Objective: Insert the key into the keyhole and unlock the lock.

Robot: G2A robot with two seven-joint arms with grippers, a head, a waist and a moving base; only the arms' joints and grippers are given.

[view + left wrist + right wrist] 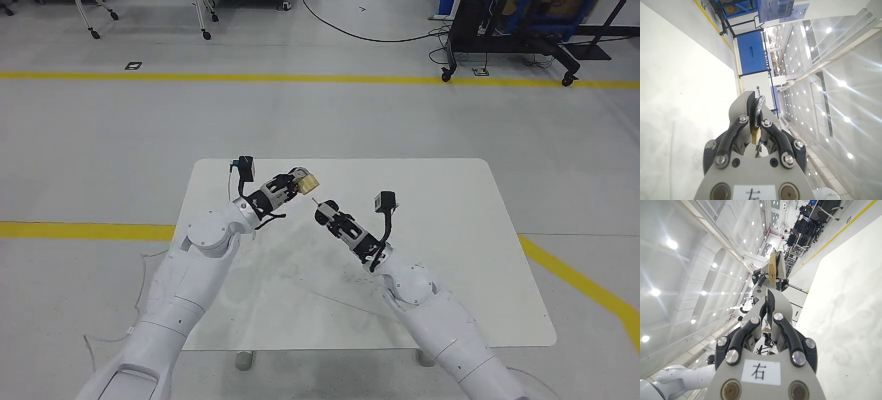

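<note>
Lock [772, 270] sits clamped in the left gripper [758, 105].

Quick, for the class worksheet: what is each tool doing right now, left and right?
Left tool: closed, holding the lock.
Right tool: closed, holding the key.

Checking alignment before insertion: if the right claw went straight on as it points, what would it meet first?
Probably the padlock held in the left claw, its keyhole end facing the key in the right claw; a gap separates them.
</note>
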